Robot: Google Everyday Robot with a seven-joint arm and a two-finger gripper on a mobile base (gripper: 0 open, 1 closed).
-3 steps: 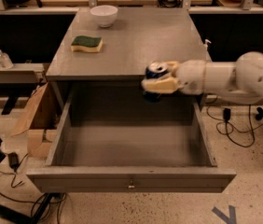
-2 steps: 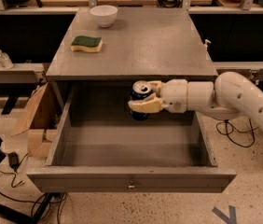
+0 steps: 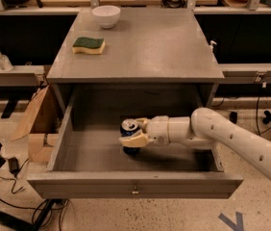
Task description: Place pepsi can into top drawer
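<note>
**Can held low in the open drawer, ready to be set down**

The pepsi can is held upright, clamped between the two fingers of the claw. It is inside the top drawer, near the middle of the drawer's floor. The arm is reached in across the drawer's right wall. Whether the can's base is touching the drawer floor or is held just above it cannot be told.

The step in hand is judged to be the setting-down. It would be done best if the can were lowered straight until its base is borne flat by the drawer floor. Only then should the fingers be parted, evenly, so that the can is not nudged over. The claw should be drawn away without the can being brushed, since an upright can is likely to be tipped easily. The drawer's right wall must also be cleared by the forearm.

The drawer floor is seen to be grey and flat. Above and behind the drawer lies the bench, on which a white bowl and a green-and-yellow sponge are carried, both over the drawer's left half. Left of the drawer a cardboard box is stood on a speckled floor.
</note>
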